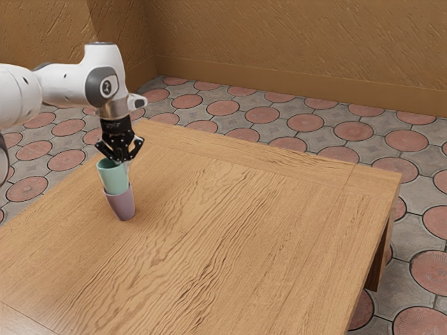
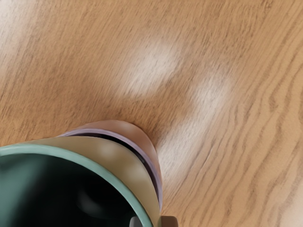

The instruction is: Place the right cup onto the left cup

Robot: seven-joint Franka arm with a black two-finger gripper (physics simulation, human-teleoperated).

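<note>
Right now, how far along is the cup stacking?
Looks done: the green cup is over the purple cup, its lower end inside the purple rim, and the purple cup stands on the table.
In hand: my gripper is shut on the green cup's wall.
Left: probably settle it if it isn't fully seated (can't tell), then release and back off.

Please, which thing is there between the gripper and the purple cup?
The mint-green cup, held at its rim by the gripper, its lower end inside the purple cup; the exterior view shows this.
</note>
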